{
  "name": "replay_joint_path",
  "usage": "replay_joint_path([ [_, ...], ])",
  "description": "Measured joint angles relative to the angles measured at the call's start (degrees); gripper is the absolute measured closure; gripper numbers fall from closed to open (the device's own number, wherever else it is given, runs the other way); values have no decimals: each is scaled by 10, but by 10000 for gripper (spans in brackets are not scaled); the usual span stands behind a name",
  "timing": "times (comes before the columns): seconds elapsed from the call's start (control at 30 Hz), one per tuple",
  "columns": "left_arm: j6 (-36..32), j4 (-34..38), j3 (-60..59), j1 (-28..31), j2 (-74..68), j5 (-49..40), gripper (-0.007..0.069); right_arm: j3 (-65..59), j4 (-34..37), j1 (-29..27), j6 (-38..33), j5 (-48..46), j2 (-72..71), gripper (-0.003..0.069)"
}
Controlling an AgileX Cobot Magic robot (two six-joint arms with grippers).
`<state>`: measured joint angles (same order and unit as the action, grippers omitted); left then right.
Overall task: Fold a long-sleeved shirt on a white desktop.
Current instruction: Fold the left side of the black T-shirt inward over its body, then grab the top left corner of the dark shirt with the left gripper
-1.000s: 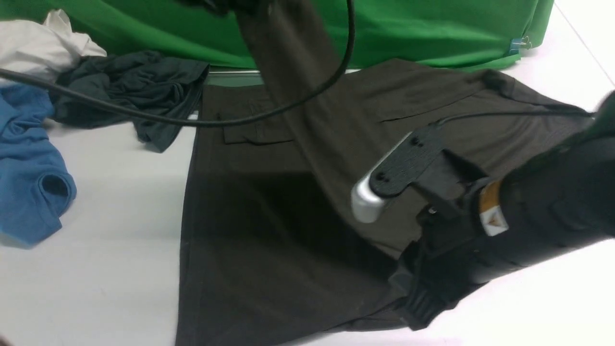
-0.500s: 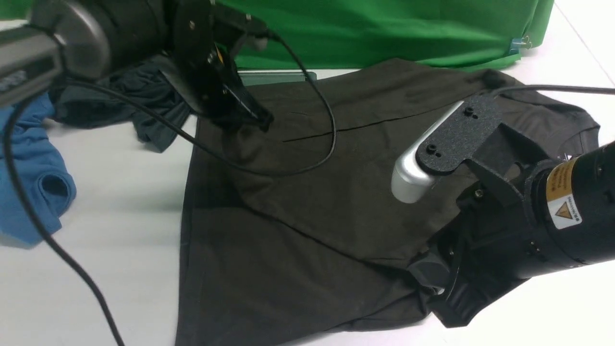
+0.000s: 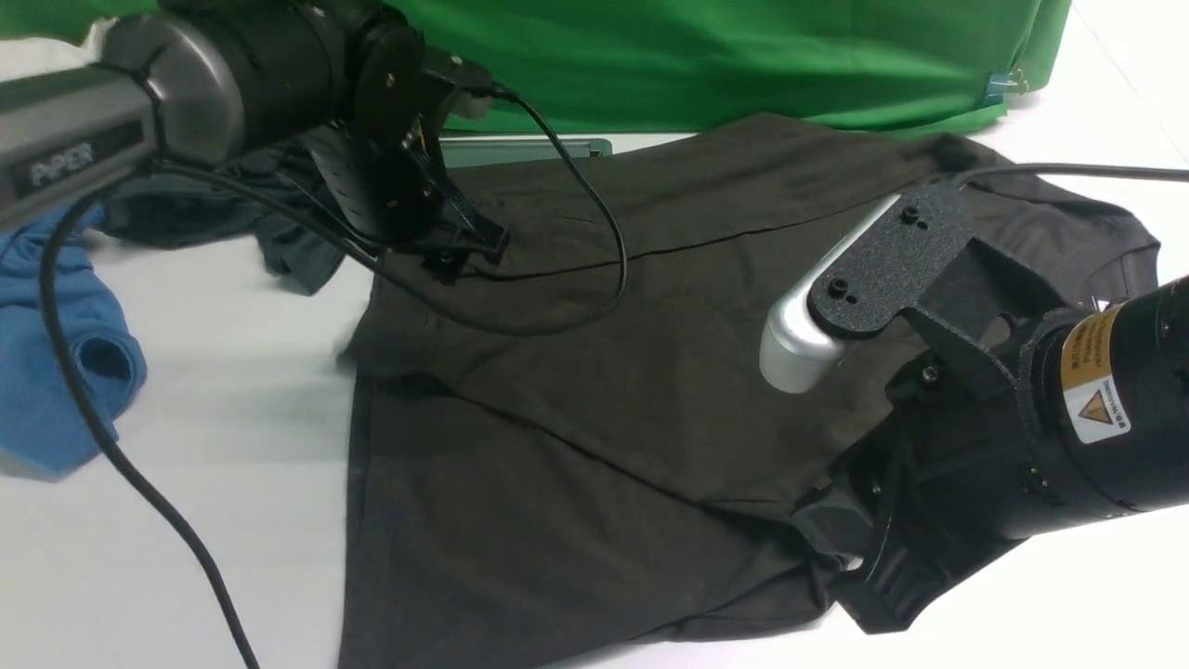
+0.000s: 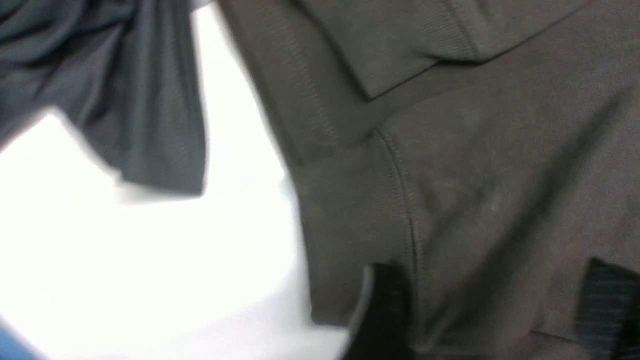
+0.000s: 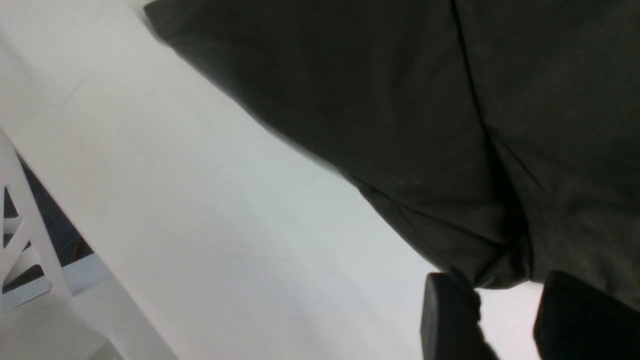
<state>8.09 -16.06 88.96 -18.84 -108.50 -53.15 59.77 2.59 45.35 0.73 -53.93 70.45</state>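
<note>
Your left pincer (image 3: 460, 249) is wide open, shirt (image 3: 650, 390) right beneath; right pincer (image 5: 505, 305) sits half-apart at its edge, grip unclear.

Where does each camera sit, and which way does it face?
Front: between the arms, facing forward over the desktop; shows the shirt, backdrop and both arms.
Left wrist: on the left arm, looking down at the shirt's seam; the left gripper shows, jaws apart.
Right wrist: on the right arm, looking at the shirt's edge; the right gripper shows, bare desktop between its jaws.
Shared: both wrist views see the shirt and desktop.
</note>
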Motion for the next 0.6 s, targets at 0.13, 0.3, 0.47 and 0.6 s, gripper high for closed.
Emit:
replay_joint_path([
  [0.13, 6, 53, 54, 24, 15, -36, 14, 19, -20, 0, 7, 12, -6, 384],
  [0.3, -70, 263, 90, 105, 7, -40, 32, 62, -36, 0, 12, 12, -9, 384],
  [0.47, -131, 389, 95, 186, -61, -46, 63, 84, -39, 0, 25, 14, -9, 384],
  [0.6, -156, 432, 95, 190, -119, -33, 64, 84, -39, 0, 31, 14, -9, 384],
])
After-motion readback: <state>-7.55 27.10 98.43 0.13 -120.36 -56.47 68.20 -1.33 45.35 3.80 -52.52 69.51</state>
